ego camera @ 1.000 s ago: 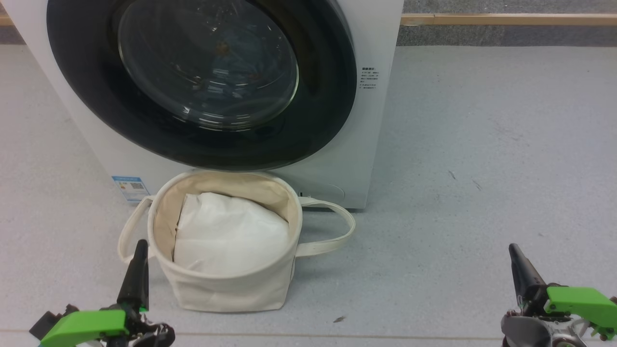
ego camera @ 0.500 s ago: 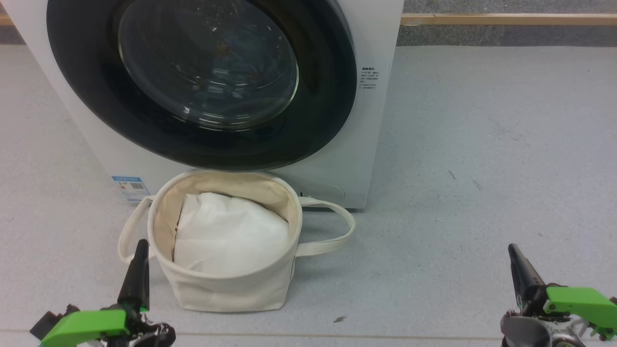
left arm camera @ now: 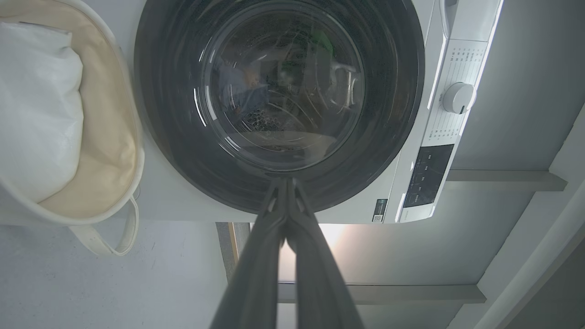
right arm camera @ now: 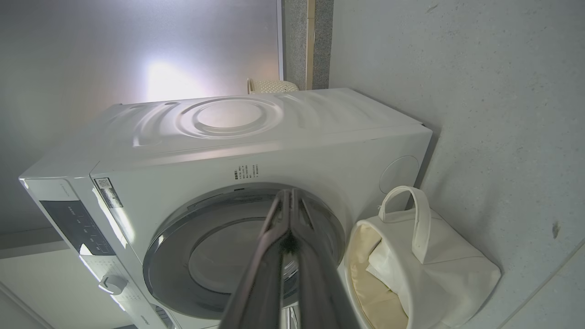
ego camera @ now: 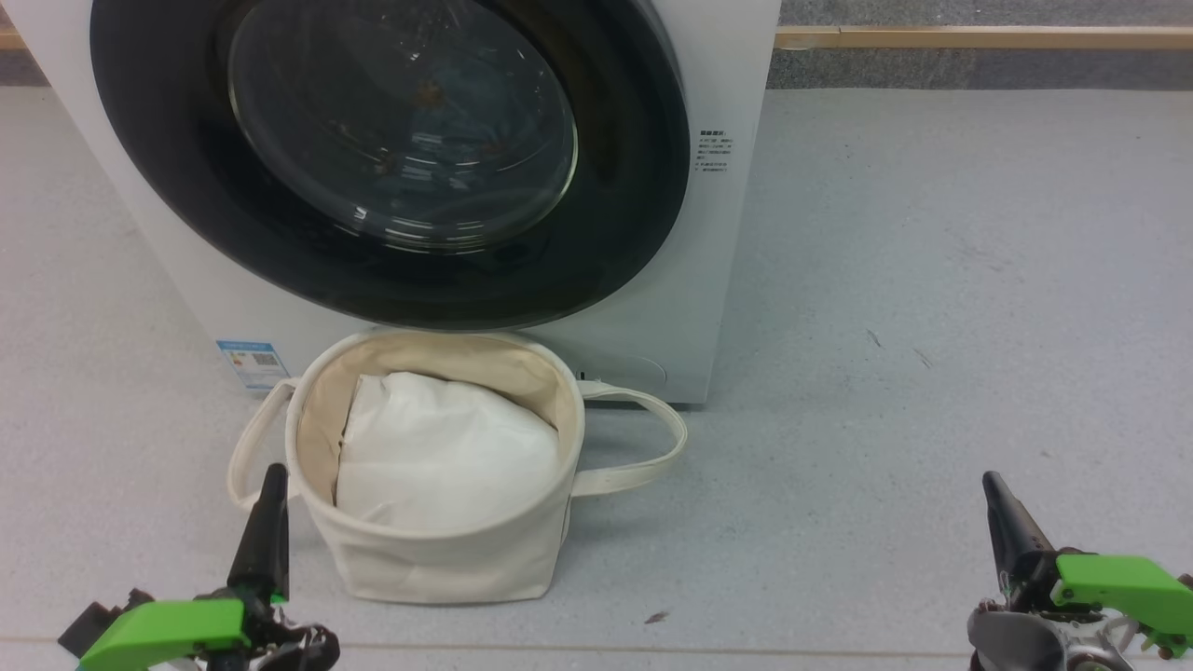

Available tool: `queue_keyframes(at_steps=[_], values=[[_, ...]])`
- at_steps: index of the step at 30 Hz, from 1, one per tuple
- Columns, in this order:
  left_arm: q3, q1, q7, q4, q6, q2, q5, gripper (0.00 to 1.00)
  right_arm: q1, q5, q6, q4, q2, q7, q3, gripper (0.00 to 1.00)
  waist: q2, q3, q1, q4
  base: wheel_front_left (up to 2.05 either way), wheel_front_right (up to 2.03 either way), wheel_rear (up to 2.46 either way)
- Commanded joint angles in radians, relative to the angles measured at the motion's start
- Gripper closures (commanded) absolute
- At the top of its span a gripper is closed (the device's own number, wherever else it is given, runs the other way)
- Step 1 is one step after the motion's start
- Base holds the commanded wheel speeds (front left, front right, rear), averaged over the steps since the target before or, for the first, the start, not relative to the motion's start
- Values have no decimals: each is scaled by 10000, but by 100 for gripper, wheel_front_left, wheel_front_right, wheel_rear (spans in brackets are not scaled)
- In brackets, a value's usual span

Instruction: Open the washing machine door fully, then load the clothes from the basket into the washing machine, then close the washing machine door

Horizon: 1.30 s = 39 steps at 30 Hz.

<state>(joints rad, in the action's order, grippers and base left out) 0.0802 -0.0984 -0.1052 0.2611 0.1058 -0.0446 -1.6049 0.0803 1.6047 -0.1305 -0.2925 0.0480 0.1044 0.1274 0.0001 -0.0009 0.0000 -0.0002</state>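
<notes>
Left hand (ego camera: 272, 477) sits at 7 o'clock in head view. Its two dark fingers are pressed tight together, tips up, holding nothing. It's just beside the basket (ego camera: 447, 564), apart from it as far as I can tell.

Basket stands at 6 o'clock below the door, close against the machine front. Soft cream canvas, round, floppy rim, w/ loop straps (ego camera: 643, 438) at approx 3 & 9 o'clock. Inside is a plain white padding cloth (ego camera: 447, 457), puffy & a bit crinkled; no printed garment on top.

Blue label sticker (ego camera: 250, 362) is at basket's 10 o'clock, low on the washing machine (ego camera: 718, 280), whose panel is smooth & white.

Washing machine door (ego camera: 391, 149) looks shut, flush w/ the front: wide glossy black rim, bulging clear glass. Behind the glass in left wrist view is a bluish bunch w/ orange-brown specks, prob. the clothes (left arm camera: 244, 91), already in the steel drum (left arm camera: 260, 121). It's dim, so not certain.

Handling, my guess:
- Door is rigid, fairly weighty, rim slick. Fingertips would slip on the gloss, so hook the edge at 3 o'clock, where a darker dip may be the pull recess (can't confirm).
- Garment is light, limp, soft: pinch a raised fold, expect it to drape.
- Basket is light & would slide or tip if nudged.

Right hand (ego camera: 991, 480) is at 5 o'clock over speckled grey floor (ego camera: 932, 280), well apart from everything, fingers likewise closed tight, empty.
</notes>
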Motion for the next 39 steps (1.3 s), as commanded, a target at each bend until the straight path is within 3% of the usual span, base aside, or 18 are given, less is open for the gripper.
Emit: queue_keyframes(at_steps=[1,39], values=[[355,-134,-85,-370,10,-57,-25,100,400,63,-2,382,58,63,-163,100,-1,0,0,0,0,0,0],[355,-134,-85,-370,10,-57,-24,100,400,61,-2,382,55,65,-160,100,-1,0,0,0,0,0,0]])
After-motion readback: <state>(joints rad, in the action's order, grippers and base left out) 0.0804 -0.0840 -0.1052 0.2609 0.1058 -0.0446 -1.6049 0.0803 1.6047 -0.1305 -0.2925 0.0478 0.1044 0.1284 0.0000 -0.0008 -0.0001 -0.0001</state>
